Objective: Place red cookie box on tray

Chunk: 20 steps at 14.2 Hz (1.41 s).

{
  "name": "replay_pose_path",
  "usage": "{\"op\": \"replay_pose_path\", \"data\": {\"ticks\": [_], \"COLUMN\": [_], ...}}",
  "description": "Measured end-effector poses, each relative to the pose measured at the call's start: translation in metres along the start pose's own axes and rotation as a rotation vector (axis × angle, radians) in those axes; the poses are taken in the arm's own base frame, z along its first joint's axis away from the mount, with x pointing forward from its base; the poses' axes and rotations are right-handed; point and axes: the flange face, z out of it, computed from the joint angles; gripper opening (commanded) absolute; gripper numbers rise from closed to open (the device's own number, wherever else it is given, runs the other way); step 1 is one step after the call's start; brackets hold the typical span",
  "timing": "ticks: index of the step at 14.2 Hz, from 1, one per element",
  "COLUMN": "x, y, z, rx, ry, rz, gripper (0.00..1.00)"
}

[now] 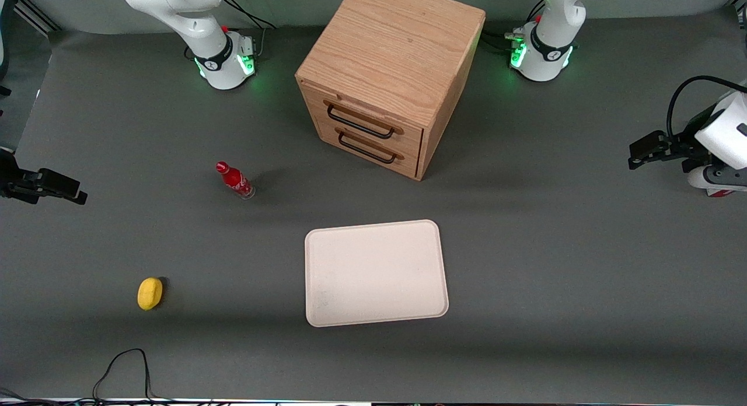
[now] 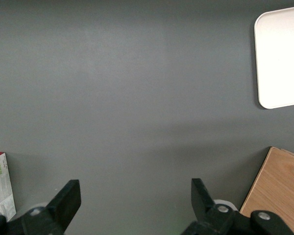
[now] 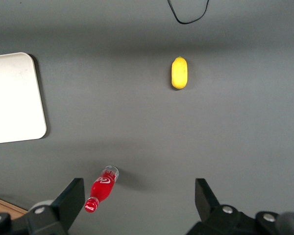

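Observation:
The cream-beige tray (image 1: 376, 272) lies flat on the grey table, nearer the front camera than the wooden cabinet; its corner also shows in the left wrist view (image 2: 281, 58). The red cookie box (image 2: 0, 188) shows only as an edge strip, a white printed panel with a red rim, lying on the table beside one finger. In the front view only a red sliver of the box (image 1: 719, 192) shows under the wrist. My left gripper (image 1: 635, 155) hovers at the working arm's end of the table, far from the tray. It is open and empty (image 2: 134, 188).
A wooden two-drawer cabinet (image 1: 391, 73) stands at the table's middle, farther from the front camera than the tray. A small red bottle (image 1: 235, 180) and a yellow lemon-like object (image 1: 150, 293) lie toward the parked arm's end. A black cable (image 1: 122, 365) lies near the front edge.

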Motion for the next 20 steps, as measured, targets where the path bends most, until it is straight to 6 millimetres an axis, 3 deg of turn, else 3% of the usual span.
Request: {"op": "replay_pose_path", "data": {"ticks": [6, 8, 10, 13, 17, 20], "x": [-0.001, -0.005, -0.014, -0.049, -0.135, -0.194], "y": [-0.006, -0.036, -0.089, -0.202, -0.37, -0.467], "z": [0.0, 0.001, -0.001, -0.003, 0.008, 0.034], "rx": [0.012, 0.04, 0.049, 0.043, 0.051, 0.039], "ry": [-0.006, -0.024, -0.029, -0.031, 0.003, -0.005], "rz": [-0.01, -0.054, -0.094, -0.069, -0.05, -0.089], "gripper": [1.0, 1.0, 1.0, 1.0, 1.0, 1.0]}}
